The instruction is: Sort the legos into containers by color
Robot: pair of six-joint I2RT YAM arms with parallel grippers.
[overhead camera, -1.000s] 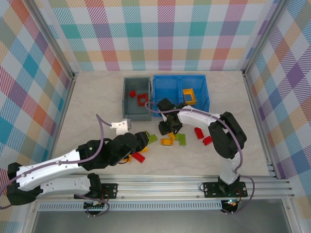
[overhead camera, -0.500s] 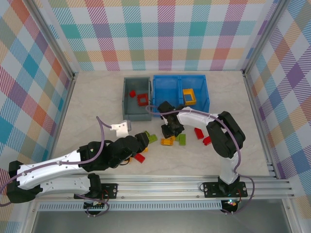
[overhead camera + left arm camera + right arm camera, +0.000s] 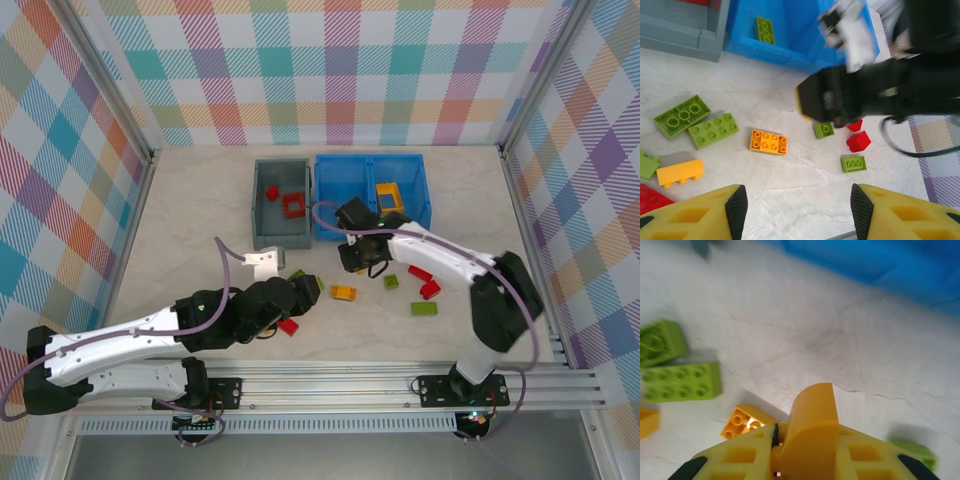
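You are pinching a yellow-orange curved brick (image 3: 810,422) between the fingers of the right gripper (image 3: 361,257), which is hanging just in front of the blue bin (image 3: 345,170), close to its front wall. A yellow frame (image 3: 388,198) is lying in the bin's right compartment. A green brick (image 3: 764,29) is lying in the compartment beside the grey bin (image 3: 270,215). So I am judging the right compartment to be the one you are aiming for.

Clearing the front wall is what matters here. The brick is sticking out past the fingertips and could catch the rim, so you should be lifting before you are crossing. Try bringing it over the middle of that compartment, beside the frame rather than onto it. Only then should you be lowering and spreading the fingers, so the brick is not bouncing out. Its rounded top is giving the pads little flat surface, so a firm squeeze and smooth travel are advisable.

The left gripper (image 3: 797,212) is spread and empty, hovering over the loose legos (image 3: 690,122), with an orange brick (image 3: 768,141) just ahead of it. The two arms are working close together, so I would be routing the right one away from the left.
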